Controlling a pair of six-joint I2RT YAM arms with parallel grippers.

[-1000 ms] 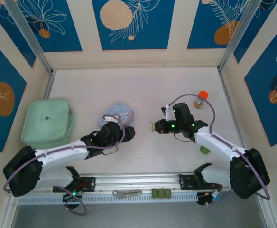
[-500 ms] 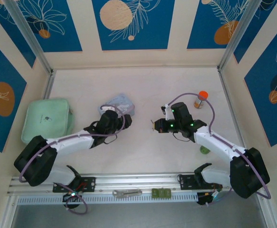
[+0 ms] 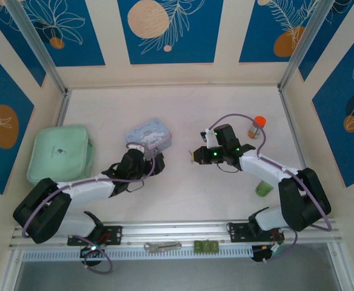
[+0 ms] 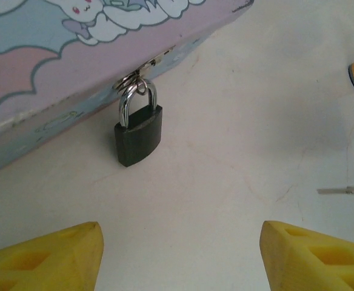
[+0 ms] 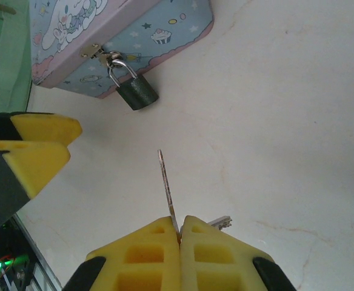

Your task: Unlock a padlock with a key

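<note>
The left jaws are spread wide over the worktop (image 4: 237, 121), near the padlock (image 4: 139, 134). It hangs, its shackle hooked through the latch of the light-blue tin (image 4: 43, 54). Further right, the right jaws pinch the key (image 5: 166, 185), its blade aimed toward the padlock but apart from it.

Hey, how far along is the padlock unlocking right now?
Done: the right gripper is shut on the key, blade aimed toward the padlock. In hand: the left gripper hangs open in front of the padlock, not touching it. Left: the shackle is closed through the hasp of the tin, so steadying, inserting and turning the key all remain.
</note>
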